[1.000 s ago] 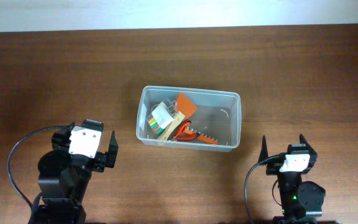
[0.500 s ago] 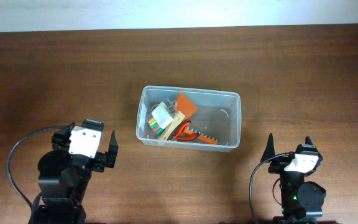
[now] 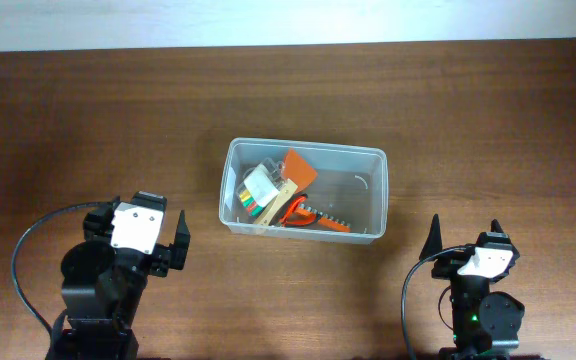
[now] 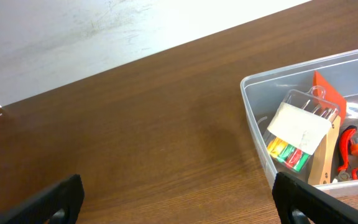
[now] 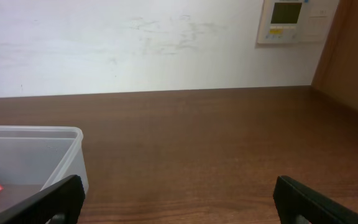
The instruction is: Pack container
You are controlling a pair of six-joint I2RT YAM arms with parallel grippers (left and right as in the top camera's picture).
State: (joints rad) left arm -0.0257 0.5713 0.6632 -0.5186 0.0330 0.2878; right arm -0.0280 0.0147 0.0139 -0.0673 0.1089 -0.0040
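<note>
The container (image 3: 383,190), a clear plastic bin, stands in the middle of the brown table. In it lie a clear case of coloured bits (image 3: 260,186), an orange piece (image 3: 301,166), a wooden block (image 3: 276,205) and a red-handled tool (image 3: 298,212). My left gripper (image 3: 138,208) is open and empty, near the front left, well short of the bin. The left wrist view has the container (image 4: 247,84) to the right of the open left gripper (image 4: 179,205). My right gripper (image 3: 465,232) is open and empty at the front right. Its wrist view catches the container's corner (image 5: 73,134) at the left of the right gripper (image 5: 179,202).
A white wall runs along the table's far edge, with a control panel (image 5: 289,18) mounted on it. A wooden panel (image 5: 353,50) stands at the far right. A black cable (image 3: 28,250) loops beside the left arm's base.
The right gripper has shifted slightly right and turned a little, then held still. The left arm and the container's contents have not moved.
</note>
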